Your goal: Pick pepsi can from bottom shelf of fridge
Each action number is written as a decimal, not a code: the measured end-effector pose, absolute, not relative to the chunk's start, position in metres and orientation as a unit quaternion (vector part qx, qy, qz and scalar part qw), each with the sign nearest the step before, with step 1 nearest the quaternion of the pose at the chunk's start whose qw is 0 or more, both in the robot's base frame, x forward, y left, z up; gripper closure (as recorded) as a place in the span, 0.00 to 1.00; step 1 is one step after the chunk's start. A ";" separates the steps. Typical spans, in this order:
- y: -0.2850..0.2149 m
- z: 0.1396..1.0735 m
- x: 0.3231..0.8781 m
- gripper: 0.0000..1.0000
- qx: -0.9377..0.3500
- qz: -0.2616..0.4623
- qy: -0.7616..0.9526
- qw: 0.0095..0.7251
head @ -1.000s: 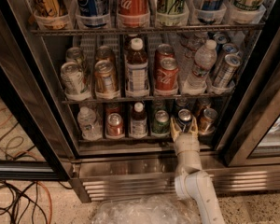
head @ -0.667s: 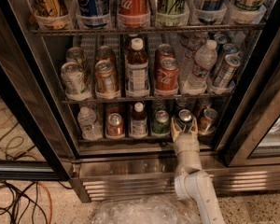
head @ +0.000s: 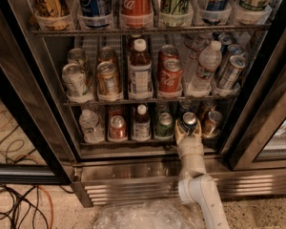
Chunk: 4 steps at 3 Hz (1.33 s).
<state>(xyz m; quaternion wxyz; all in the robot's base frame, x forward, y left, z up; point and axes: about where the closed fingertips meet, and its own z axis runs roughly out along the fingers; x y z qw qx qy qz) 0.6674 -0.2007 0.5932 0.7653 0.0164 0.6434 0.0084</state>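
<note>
**Claw around the pepsi can, nothing shifted**

Speckled floor and loose cables lie below and to the left of the claw (head: pixel 188 133), which reaches into the open fridge (head: pixel 133 173) from the white arm (head: pixel 202 194) just under it. The bottom shelf (head: pixel 124 144) runs level with the claw and off to its left. The pepsi can (head: pixel 188 120) stands upright between the claw's fingers, its long axis vertical and its silver top showing over the claw's tip. A green can (head: pixel 165 124) stands just left of the claw and a bronze can (head: pixel 212 121) just right. I cannot tell whether the claw has closed on the can. Compared with a second ago, claw and can sit in the same place.
</note>
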 end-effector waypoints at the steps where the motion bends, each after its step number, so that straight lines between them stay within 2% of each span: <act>1: -0.199 0.600 0.664 1.00 0.006 0.006 0.639 0.770; 4: -0.192 0.647 0.633 1.00 -0.083 -0.015 0.614 0.785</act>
